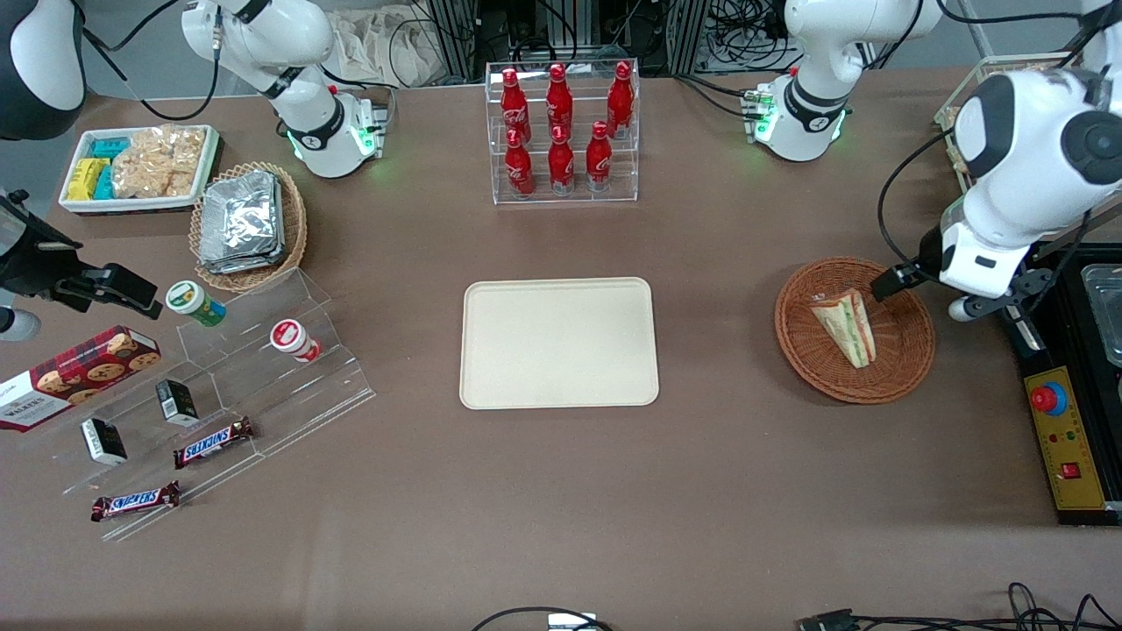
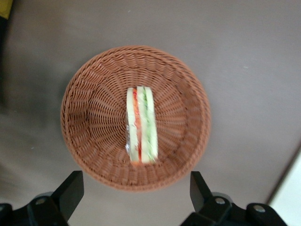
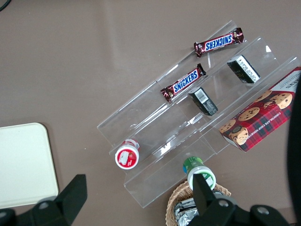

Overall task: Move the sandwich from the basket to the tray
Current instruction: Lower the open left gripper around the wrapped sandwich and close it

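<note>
We find the small triangular sandwich (image 1: 846, 326) of pale bread, with green and red-orange filling, lying inside the round reddish-brown woven wicker basket (image 1: 903, 368) toward the working arm's end of the table. The flat cream-beige rectangular plastic tray (image 1: 559, 343) sits well apart from the basket, near the table's middle, with nothing on it. The left arm's gripper (image 2: 136, 190) hangs above the basket's rim; its two black fingers (image 2: 70, 188) stand spread wide, holding nothing. The gripper appears clear of the wicker, though its height is hard to judge.
</note>
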